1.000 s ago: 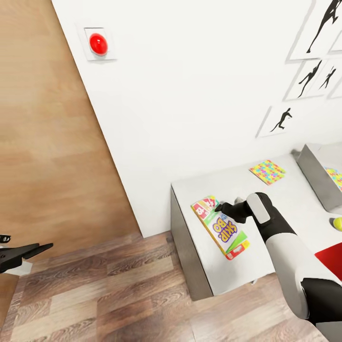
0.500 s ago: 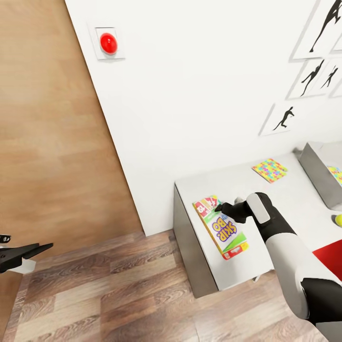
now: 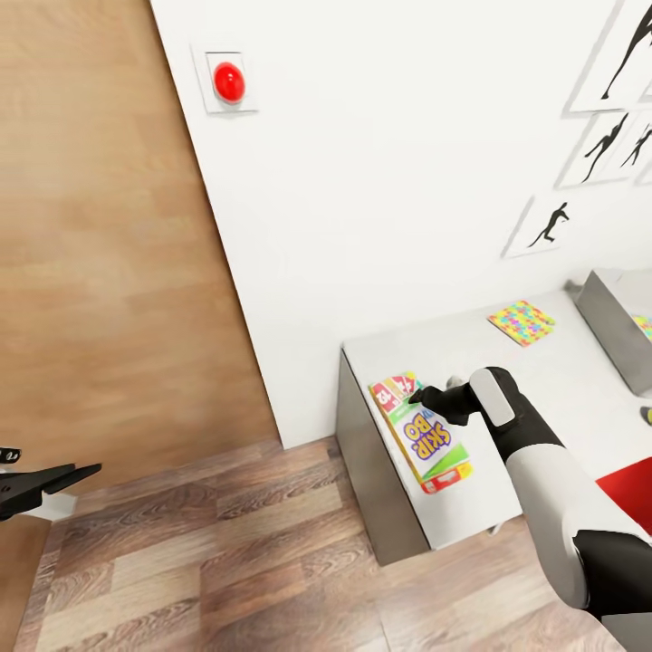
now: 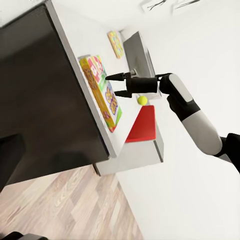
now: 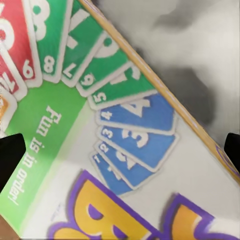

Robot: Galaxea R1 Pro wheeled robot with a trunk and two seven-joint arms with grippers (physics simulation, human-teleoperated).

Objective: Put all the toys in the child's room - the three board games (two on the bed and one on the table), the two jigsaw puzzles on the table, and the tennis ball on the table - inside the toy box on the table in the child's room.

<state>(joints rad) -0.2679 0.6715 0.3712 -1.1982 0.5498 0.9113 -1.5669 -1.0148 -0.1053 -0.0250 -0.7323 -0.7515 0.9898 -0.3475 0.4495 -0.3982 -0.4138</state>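
Note:
The yellow-green-red SKIP-BO board game (image 3: pixel 422 436) lies flat at the left end of the light-grey table (image 3: pixel 543 380). My right gripper (image 3: pixel 418 396) hovers open just over its far half. In the left wrist view that gripper (image 4: pixel 116 85) spreads its fingers above the box (image 4: pixel 102 92). The right wrist view looks straight down at the box lid (image 5: pixel 120 125). A jigsaw puzzle (image 3: pixel 522 322) lies near the wall. The grey toy box (image 3: pixel 611 326) stands at the right edge, with a multicoloured patch inside it. The tennis ball (image 3: pixel 647 415) peeks in at the right. My left gripper (image 3: pixel 54 478) hangs low at the far left.
A red flat sheet (image 3: pixel 629 493) lies on the table's near right part. A white wall with a red button (image 3: pixel 228 81) and framed silhouettes runs behind the table. A wooden panel (image 3: pixel 91 272) stands at the left, with wood floor (image 3: pixel 226 561) in front.
The whole picture has slid a little to the right, so the camera has turned. My right gripper keeps its place over the SKIP-BO box, and the left one has not moved.

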